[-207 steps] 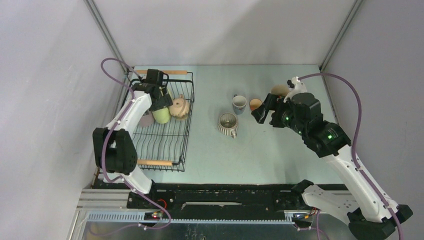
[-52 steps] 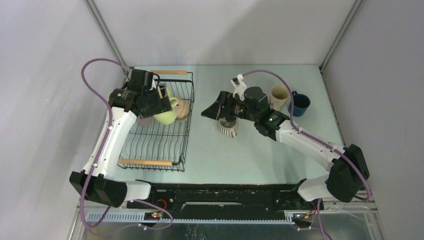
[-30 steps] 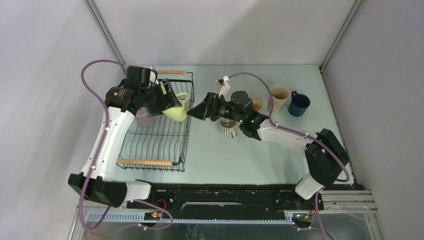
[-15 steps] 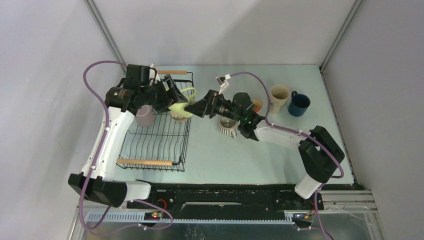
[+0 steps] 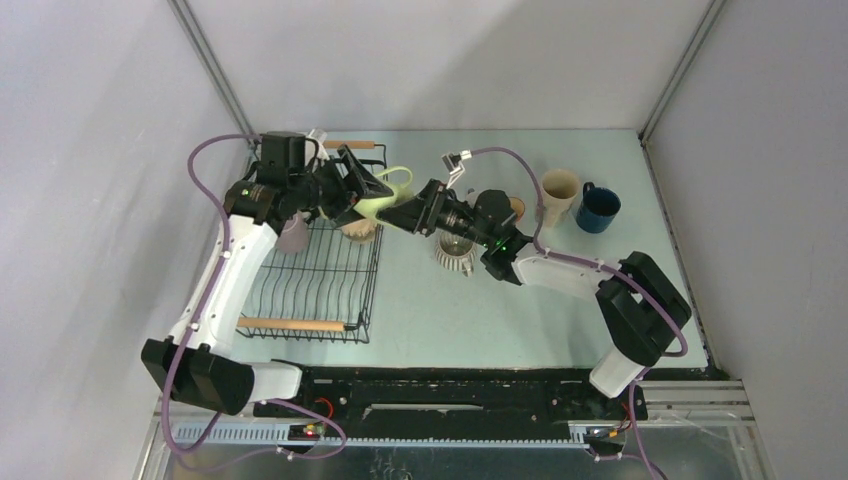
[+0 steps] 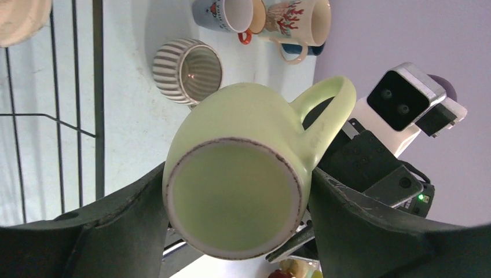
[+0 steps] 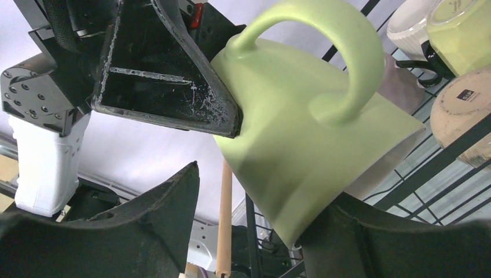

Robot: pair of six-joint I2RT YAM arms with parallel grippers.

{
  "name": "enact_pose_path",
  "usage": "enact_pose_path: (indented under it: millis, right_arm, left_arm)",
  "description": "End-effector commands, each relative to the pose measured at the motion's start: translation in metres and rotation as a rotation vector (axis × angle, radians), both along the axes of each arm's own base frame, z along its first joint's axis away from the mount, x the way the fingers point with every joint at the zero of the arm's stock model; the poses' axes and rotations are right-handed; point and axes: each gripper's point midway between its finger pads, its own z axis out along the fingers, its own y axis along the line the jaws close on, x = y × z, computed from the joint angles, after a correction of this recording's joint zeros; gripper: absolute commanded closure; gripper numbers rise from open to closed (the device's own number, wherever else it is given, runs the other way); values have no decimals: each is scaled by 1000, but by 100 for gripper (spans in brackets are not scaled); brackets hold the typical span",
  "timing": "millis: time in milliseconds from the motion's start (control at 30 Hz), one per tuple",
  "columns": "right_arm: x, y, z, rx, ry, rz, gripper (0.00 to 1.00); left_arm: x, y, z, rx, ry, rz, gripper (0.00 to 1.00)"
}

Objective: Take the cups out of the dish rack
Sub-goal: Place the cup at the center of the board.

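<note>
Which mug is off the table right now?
The pale yellow-green mug, held aloft by the left gripper; every other mug sits on the table or in the dish rack.

The pale green mug lies tipped on its side in mid-air, base clamped in my left gripper, handle up, mouth end between the spread jaws of my right gripper, above the black wire dish rack and the tan cup inside it.

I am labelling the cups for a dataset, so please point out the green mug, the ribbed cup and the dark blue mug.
green mug point(image 6: 234, 197): left wrist view, on its flat underside.
ribbed cup point(image 6: 200, 72): left wrist view, inside its opening.
dark blue mug point(image 5: 600, 206): top view, inside its opening.
</note>
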Motion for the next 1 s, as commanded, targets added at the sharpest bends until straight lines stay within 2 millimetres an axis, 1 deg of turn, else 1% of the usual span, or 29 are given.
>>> enact_pose_path:
  millis: [0,67,167,200,300,367,433,500,600,700,867,967]
  right_arm:
    - [-6,-15,45,96,-83,-13,35]
    - [-7,-16,48,99,-89,-16,39]
    - [-8,-18,51,98,-95,-21,48]
    - [-8,-19,52,99,-95,-24,52]
    - [-9,-20,55,97,-102,-28,71]
    - [-10,-22,58,94,-108,-36,84]
    - [-11,-23,60,89,-116,-44,93]
    - [-11,-25,61,81,-121,-53,100]
    - [-13,-28,64,64,-137,-72,100]
    - [-15,-31,69,58,-151,-87,100]
    - [-15,-38,74,41,-163,-118,100]
    - [-15,-42,77,27,-168,-140,100]
  left_arm:
    - [-7,-17,45,-163,-119,-55,90]
    - [-9,-19,46,-186,-118,-59,90]
    - [-10,-22,47,-221,-113,-61,90]
    - [-11,-23,47,-234,-112,-62,89]
    - [-12,-27,47,-267,-102,-71,87]
    - [-13,-28,47,-281,-100,-76,81]
    - [-15,-29,50,-301,-104,-78,75]
    - [-15,-30,52,-318,-111,-81,64]
    - [-17,-31,55,-328,-125,-90,46]
    - [-18,-32,57,-339,-138,-99,25]
    - [-23,-33,63,-348,-169,-129,1]
    - [-26,-34,67,-353,-191,-147,0]
